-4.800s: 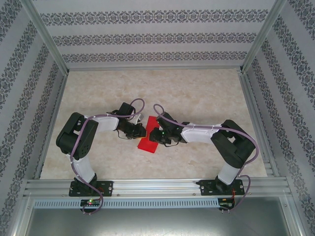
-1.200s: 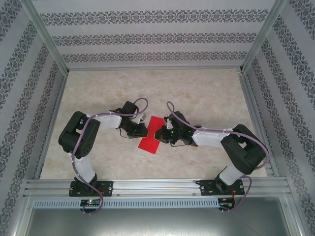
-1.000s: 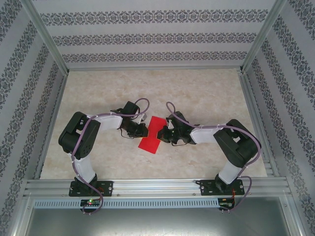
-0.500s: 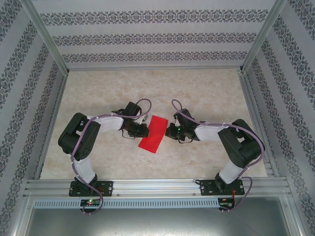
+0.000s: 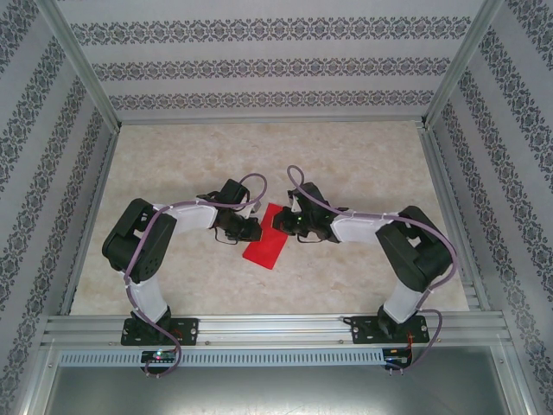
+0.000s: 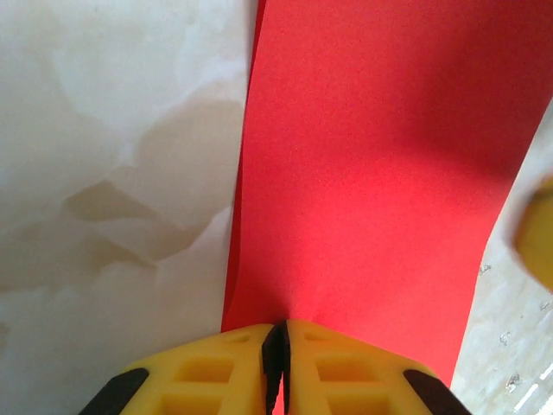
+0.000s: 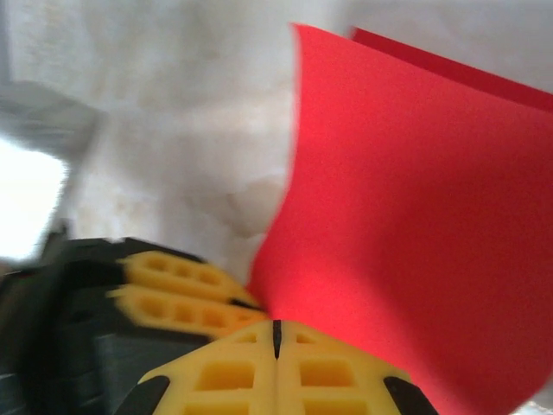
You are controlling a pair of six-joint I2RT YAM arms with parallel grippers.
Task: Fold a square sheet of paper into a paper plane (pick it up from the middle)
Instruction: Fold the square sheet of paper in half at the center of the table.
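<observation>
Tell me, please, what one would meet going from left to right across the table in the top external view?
left arm → left claw → square sheet of paper → right claw → right arm

Bright red paper (image 5: 264, 248), plain, no print; darker red at the edge showing behind it in right wrist view. Cream/beige table (image 5: 346, 164) w/ faint marble-like clouding, brownish-grey patches close up. White walls (image 5: 276, 69) w/ horiz. bands of dark grey floral ornament. Plain silver metal frame (image 5: 276, 327). Black arms (image 5: 143, 246) w/ white covers; pale purple cables (image 5: 290, 173). Yellow fingers on left gripper (image 6: 276, 328) & right gripper (image 7: 276, 327), black parts behind them.
</observation>
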